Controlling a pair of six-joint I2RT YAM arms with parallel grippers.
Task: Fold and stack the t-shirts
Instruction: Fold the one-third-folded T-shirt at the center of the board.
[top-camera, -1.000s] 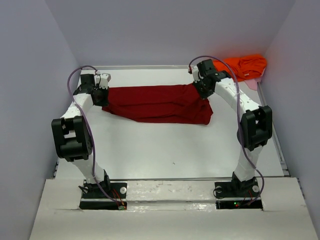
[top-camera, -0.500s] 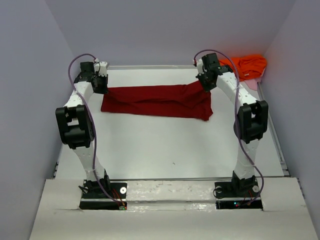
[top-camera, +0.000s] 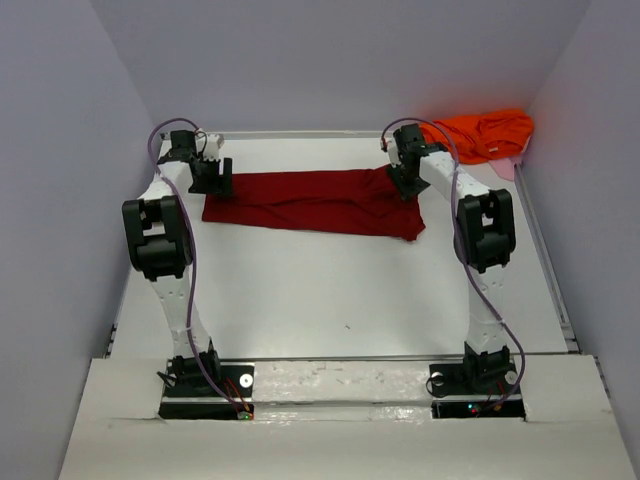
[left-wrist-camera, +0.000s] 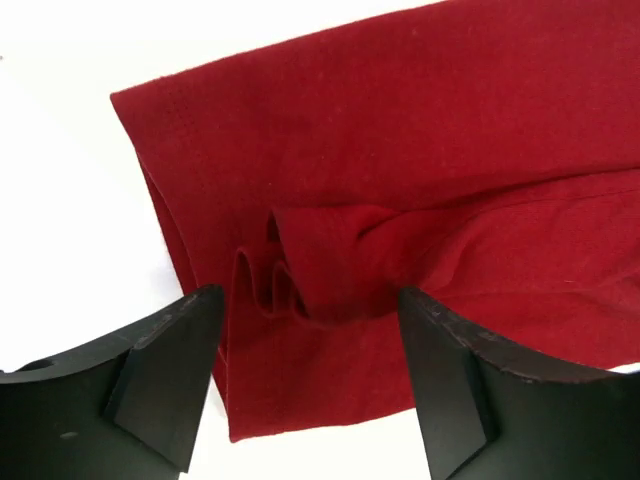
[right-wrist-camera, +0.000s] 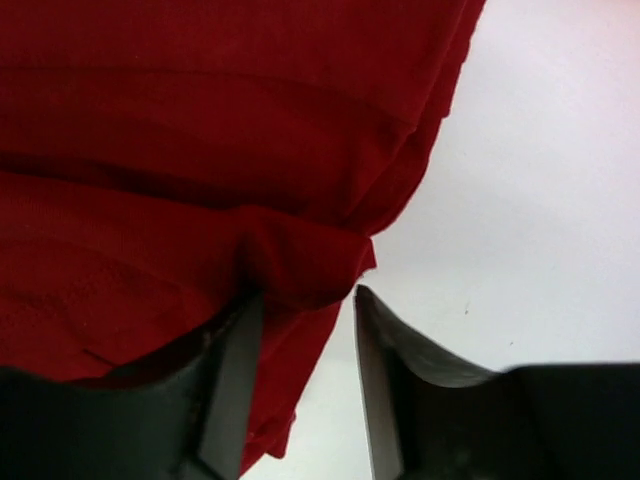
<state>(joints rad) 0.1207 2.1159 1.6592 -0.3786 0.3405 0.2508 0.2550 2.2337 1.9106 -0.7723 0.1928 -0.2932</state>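
The left gripper (top-camera: 212, 178) stands over the left end of the dark crimson t-shirt (top-camera: 310, 203), and its jaws are spread wide with nothing clamped. In the left wrist view the left gripper (left-wrist-camera: 308, 300) frames a small raised pucker of the dark crimson t-shirt (left-wrist-camera: 400, 150). The pucker lies midway between the two fingers (left-wrist-camera: 160, 370), clear of both. The short end edge of the garment runs just outside the left-hand finger, with bare white table (left-wrist-camera: 60, 200) beyond it. The right gripper (top-camera: 405, 180) stands over the opposite end. In the right wrist view the jaws of the right gripper (right-wrist-camera: 308, 295) are parted. A bunched ridge of the dark crimson t-shirt (right-wrist-camera: 200, 120) sits at the mouth of the gap, just ahead of the fingertips (right-wrist-camera: 235, 350). It cannot be determined whether the pads touch that ridge. Most of the cloth extends ahead of and to the left-hand side of these jaws. On the other side is white table. The garment lies flat on the table (top-camera: 330, 290) as a long folded band. Its long axis runs from one gripper to the other, across the far part of the table. Its right end is deeper than its left. The bright orange t-shirt (top-camera: 485, 133) lies crumpled beyond and outboard of the right jaws, apart from the crimson one.
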